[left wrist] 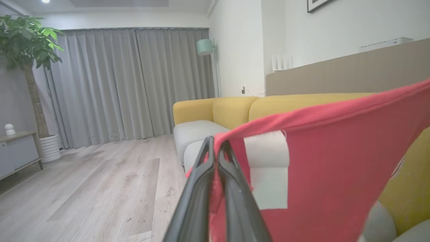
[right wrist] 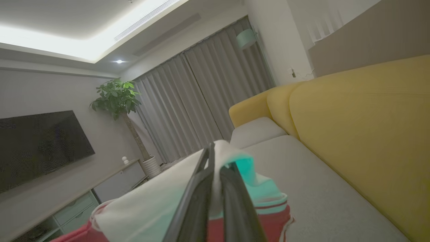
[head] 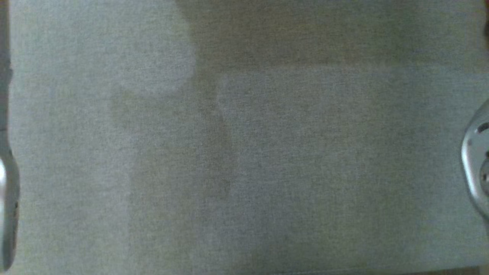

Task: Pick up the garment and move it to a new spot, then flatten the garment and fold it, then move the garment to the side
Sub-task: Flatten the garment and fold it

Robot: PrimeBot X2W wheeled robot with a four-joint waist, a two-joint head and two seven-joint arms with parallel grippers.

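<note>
The garment (left wrist: 336,161) is red with a white patch and hangs stretched in the air in the left wrist view. My left gripper (left wrist: 217,143) is shut on its edge, with the cloth pinched between the two dark fingers. In the right wrist view the garment (right wrist: 268,195) shows white, teal and red striped parts, bunched around my right gripper (right wrist: 219,157), which is shut on a white fold of it above the grey sofa seat (right wrist: 319,188). The head view looks straight down on the grey seat fabric (head: 244,152).
A yellow sofa back (right wrist: 362,127) runs along the seat. A wood floor (left wrist: 100,188), grey curtains (left wrist: 127,84), a potted tree (left wrist: 27,67), a wall TV (right wrist: 40,144) and a low cabinet (left wrist: 16,151) lie beyond. Pale metal arm parts (head: 477,164) sit at the head view's side edges.
</note>
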